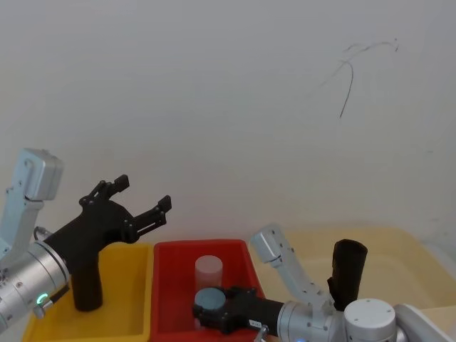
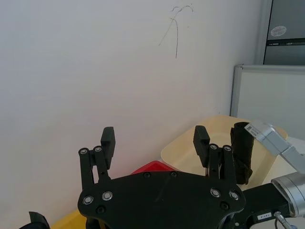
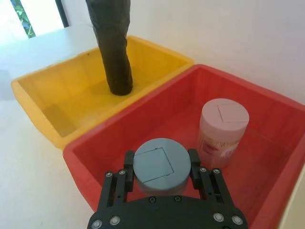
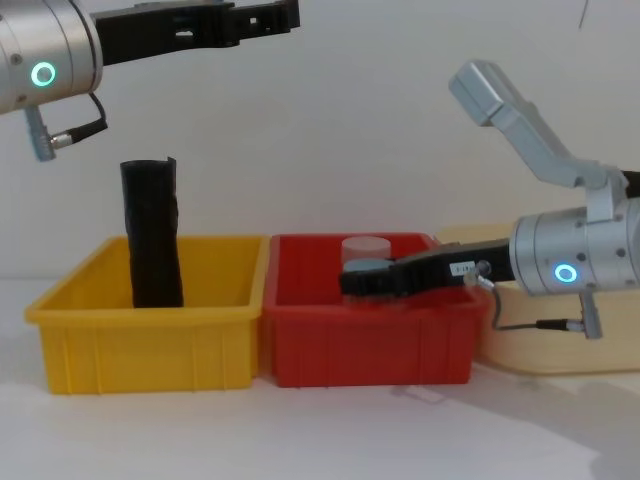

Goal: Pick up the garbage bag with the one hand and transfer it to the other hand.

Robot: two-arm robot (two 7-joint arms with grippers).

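**Garbage bag upright in the yellow bin, left gripper raised and open**

From the head, we see the left gripper (image 1: pixel 144 198) held high over the yellow bin (image 1: pixel 128 313), jaws spread and empty. The garbage bag (image 1: pixel 87 285) stands upright in that bin. A second black roll (image 1: pixel 347 273) stands in the cream tray (image 1: pixel 406 256).

In the left wrist view, we see its fingers (image 2: pixel 107 140) wide apart against the wall.

In the right wrist view, the right gripper (image 3: pixel 162 167) sits in the red bin (image 3: pixel 267 119), jaws closed around a grey-lidded jar (image 3: pixel 159 163), beside a pink-lidded jar (image 3: pixel 223 131).

From the chest, the bag leans slightly, well below the left gripper.
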